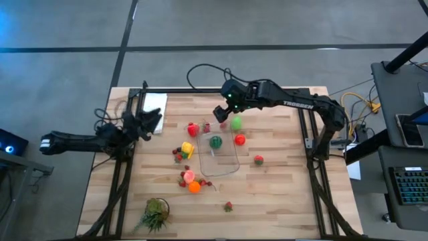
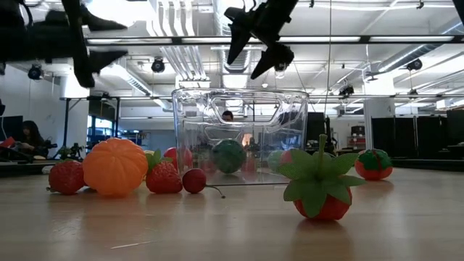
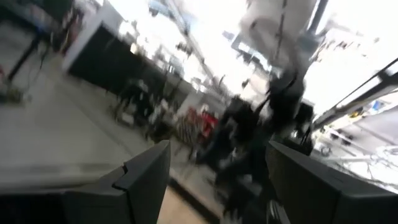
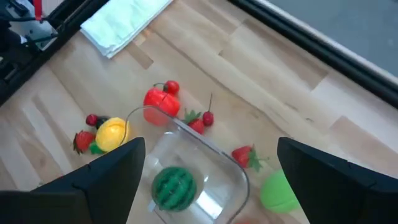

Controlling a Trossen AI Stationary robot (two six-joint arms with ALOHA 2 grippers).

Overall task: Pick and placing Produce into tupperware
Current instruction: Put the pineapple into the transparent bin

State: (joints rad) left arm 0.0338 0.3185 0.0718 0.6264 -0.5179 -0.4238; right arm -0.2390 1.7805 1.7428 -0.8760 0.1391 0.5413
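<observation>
The clear tupperware (image 1: 221, 161) stands mid-table with a green striped ball (image 4: 174, 186) inside it. Loose produce lies around it: a red pepper (image 1: 193, 129), a green apple (image 1: 236, 122), a yellow piece (image 1: 187, 148), an orange piece (image 2: 114, 167) and strawberries (image 2: 319, 190). My right gripper (image 1: 224, 115) hangs open above the tupperware's far rim (image 4: 186, 134), tipped downward, with nothing between its fingers. My left gripper (image 1: 148, 122) is raised at the table's left edge, open and holding nothing.
A white sheet (image 1: 152, 106) lies at the far left corner, under my left gripper. A leafy green tuft (image 1: 155, 214) sits at the near left. A black frame rail (image 1: 221, 90) runs along the far edge. Bare wood lies at the near right.
</observation>
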